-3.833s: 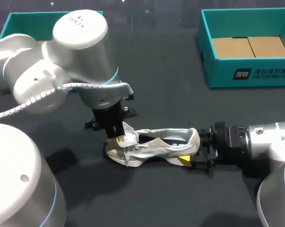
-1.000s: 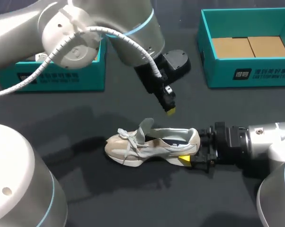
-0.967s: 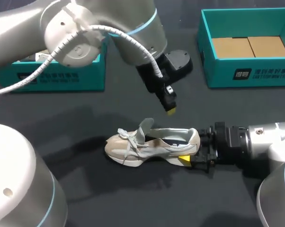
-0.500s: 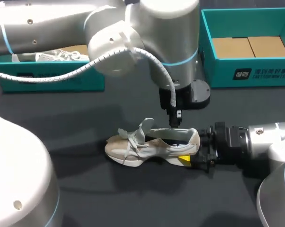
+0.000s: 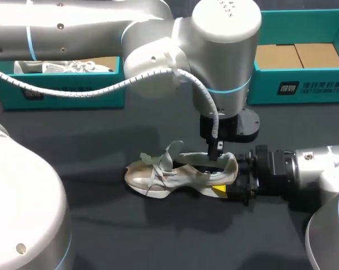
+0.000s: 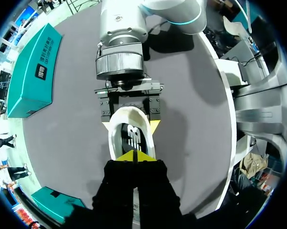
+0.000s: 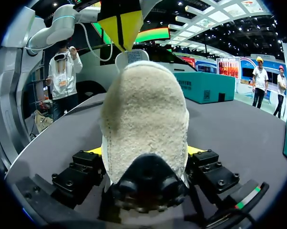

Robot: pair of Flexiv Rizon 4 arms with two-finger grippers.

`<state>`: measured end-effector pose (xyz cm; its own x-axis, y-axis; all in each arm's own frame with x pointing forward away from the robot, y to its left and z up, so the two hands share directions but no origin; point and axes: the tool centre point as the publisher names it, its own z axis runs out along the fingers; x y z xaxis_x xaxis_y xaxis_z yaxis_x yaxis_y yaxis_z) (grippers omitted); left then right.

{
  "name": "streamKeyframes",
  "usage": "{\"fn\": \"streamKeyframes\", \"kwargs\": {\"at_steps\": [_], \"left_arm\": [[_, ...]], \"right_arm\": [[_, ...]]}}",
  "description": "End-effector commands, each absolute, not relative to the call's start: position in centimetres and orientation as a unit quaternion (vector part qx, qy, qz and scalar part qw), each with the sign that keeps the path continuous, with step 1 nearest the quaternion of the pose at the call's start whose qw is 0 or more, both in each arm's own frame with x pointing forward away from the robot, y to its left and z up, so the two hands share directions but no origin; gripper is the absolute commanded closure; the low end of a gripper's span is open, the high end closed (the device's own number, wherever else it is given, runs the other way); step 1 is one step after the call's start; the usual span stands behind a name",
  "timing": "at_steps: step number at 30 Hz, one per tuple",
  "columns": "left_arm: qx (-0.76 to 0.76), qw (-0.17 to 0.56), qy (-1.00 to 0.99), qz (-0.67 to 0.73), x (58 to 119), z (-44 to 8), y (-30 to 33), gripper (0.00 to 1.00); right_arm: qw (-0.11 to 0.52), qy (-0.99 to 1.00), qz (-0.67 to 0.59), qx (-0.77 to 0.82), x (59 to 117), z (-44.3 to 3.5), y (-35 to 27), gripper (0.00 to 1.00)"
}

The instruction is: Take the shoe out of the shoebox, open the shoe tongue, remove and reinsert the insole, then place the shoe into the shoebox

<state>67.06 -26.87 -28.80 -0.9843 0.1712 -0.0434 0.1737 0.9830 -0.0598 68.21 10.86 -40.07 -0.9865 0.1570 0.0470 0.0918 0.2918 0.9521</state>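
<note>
Two arms work on one shoe (image 5: 178,171).

Head view: the shoe sits on its sole mid-desk (image 5: 158,236), toe toward the left. Laces (image 5: 155,167) are loose and the tongue (image 5: 171,153) stands up. The left arm (image 5: 158,50) comes in from the left and reaches past the middle. Left pincer (image 5: 215,157) points straight down into the shoe's opening by the heel. Right pincer (image 5: 228,179) comes in level from the right and is clamped on the heel, with one yellow tip showing on the near side. A teal shoebox (image 5: 304,84) sits at back right with a bare cardboard floor (image 5: 296,56). A second teal box (image 5: 62,93) sits at back left with another shoe (image 5: 65,67) in it. The worked shoe is outside both boxes, on the desk between them and nearer the robot.

Left wrist view: the left pincer's yellow tips are pressed together, closed, just over the insole (image 6: 133,138) inside the heel opening. Can't tell if they pinch anything. The right pincer faces it from ahead, with one yellow tip against each side of the heel.

Right wrist view: the heel fills the gap between the right pincer's fingers. Yellow pads (image 7: 193,150) touch both sides, so it is gripping the shoe. The left pincer's closed tips hang above the collar, beyond the heel.
</note>
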Motion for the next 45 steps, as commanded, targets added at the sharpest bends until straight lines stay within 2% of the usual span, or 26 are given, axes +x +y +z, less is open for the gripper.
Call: {"fn": "streamKeyframes", "kwargs": {"at_steps": [1, 11, 24, 34, 45], "left_arm": [[0.115, -0.009, 0.991, -0.067, 68.2, -32.3, -27.0, 1.0], [0.12, -0.012, 0.99, -0.073, 68.4, -32.2, -26.7, 1.0], [0.107, -0.054, 0.992, -0.031, 68.0, -37.0, -26.1, 1.0], [0.109, -0.095, 0.989, -0.018, 67.7, -37.5, -23.7, 1.0], [0.104, -0.103, 0.989, -0.012, 66.9, -37.7, -22.0, 1.0]], "right_arm": [[0.027, 0.805, 0.588, 0.078, 68.1, -40.0, 11.0, 1.0], [0.027, 0.805, 0.588, 0.078, 68.1, -40.0, 11.0, 1.0], [0.027, 0.805, 0.588, 0.078, 68.1, -40.0, 11.0, 1.0], [0.027, 0.805, 0.588, 0.078, 68.1, -40.0, 11.0, 1.0], [0.027, 0.805, 0.588, 0.078, 68.1, -40.0, 11.0, 1.0]]}}
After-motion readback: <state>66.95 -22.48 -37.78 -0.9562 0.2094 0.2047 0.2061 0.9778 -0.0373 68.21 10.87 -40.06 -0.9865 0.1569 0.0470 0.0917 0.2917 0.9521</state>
